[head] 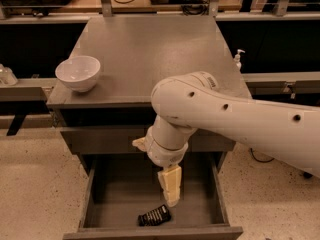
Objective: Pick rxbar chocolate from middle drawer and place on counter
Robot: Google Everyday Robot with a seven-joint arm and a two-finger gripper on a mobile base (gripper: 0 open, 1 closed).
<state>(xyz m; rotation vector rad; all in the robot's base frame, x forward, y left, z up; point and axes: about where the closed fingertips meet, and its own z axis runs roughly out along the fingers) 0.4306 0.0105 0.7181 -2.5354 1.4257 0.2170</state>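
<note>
The rxbar chocolate (154, 216) is a small black bar with white lettering. It lies flat on the floor of the open middle drawer (90, 194), near the front wall. My gripper (170, 196) hangs down from the white arm into the drawer, just above and slightly right of the bar, not touching it. The grey counter (150, 54) spreads above the drawers.
A white bowl (77, 73) stands on the counter's left front corner. The closed drawer front (100, 138) sits just above the open drawer. My bulky white arm (240, 119) crosses in from the right over the counter's front edge. Speckled floor lies on both sides.
</note>
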